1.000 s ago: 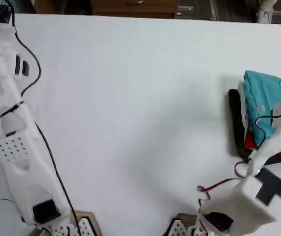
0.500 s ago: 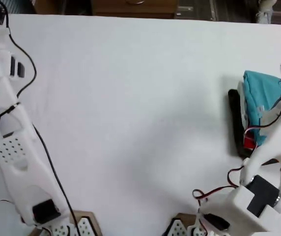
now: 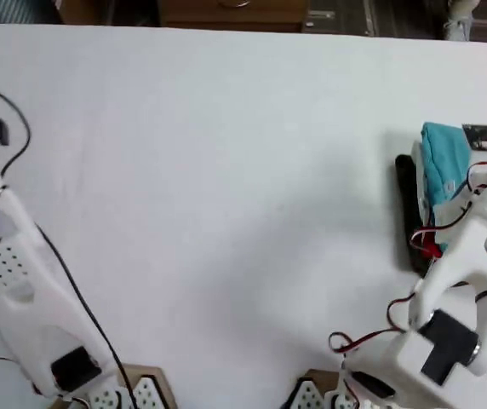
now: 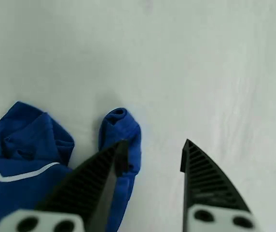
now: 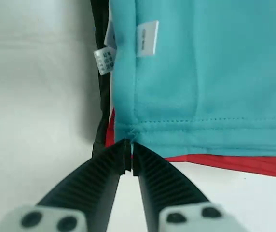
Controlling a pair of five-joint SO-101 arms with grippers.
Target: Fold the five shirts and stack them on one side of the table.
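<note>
Though print is illegible, white tags (image 5: 146, 38) edge the teal shirt (image 5: 205, 72)

We seem to be at a robot workbench in a furnished room: two white arms (image 3: 18, 285) (image 3: 461, 256) on wooden bases (image 3: 160, 381) flank a white-covered table (image 3: 226, 170), with a wooden cabinet (image 3: 226, 10) behind

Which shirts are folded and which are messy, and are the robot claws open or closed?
blue shirt: crumpled, not folded
teal shirt: folded, top of the stack
red shirt: folded, under the teal shirt
black shirt: folded, in the same stack
left gripper: open
right gripper: shut
</note>
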